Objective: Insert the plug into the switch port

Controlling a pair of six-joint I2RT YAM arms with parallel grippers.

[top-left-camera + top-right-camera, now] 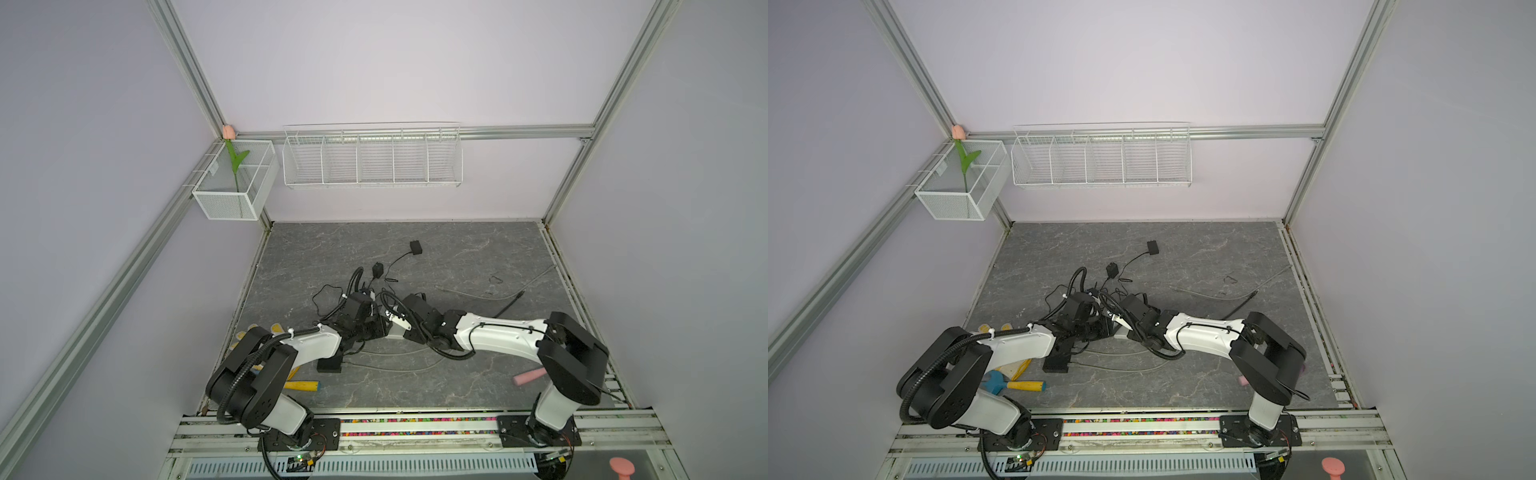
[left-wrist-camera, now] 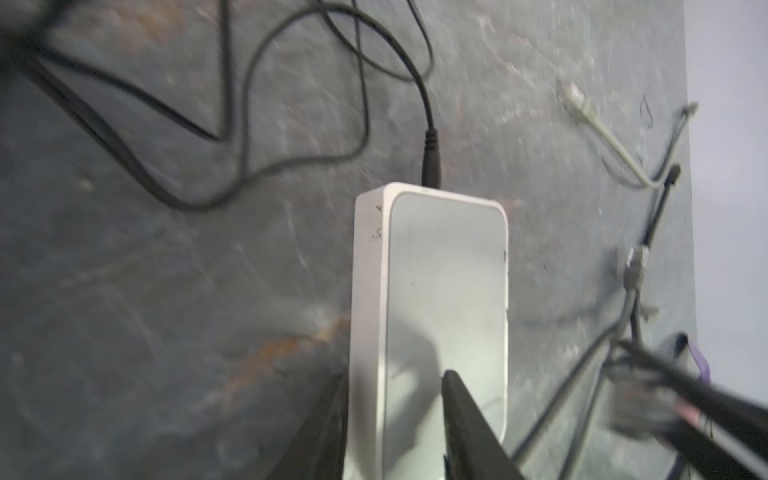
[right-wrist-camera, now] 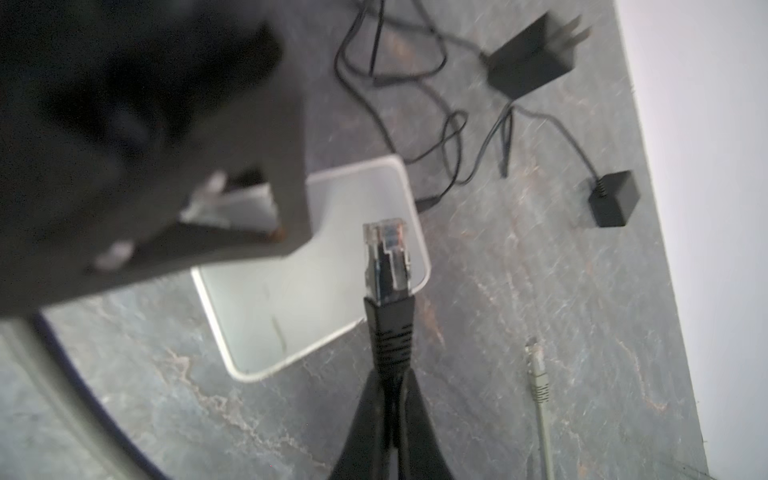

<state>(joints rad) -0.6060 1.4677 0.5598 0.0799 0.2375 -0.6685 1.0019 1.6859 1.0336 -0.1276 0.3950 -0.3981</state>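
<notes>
Lying on the table [image 1: 457,257], centre and near, the switch [image 2: 449,291] is hiding its ports (no view is showing them). The left gripper [image 2: 395,374] is straddling one long edge, jaws apart; whether it is pinching, I cannot tell. The right gripper [image 3: 390,378] is clamping the plug [image 3: 386,257] by its boot [image 3: 390,332], just over the switch. Best now: bracing the switch, levelling the plug, pushing straight.
</notes>
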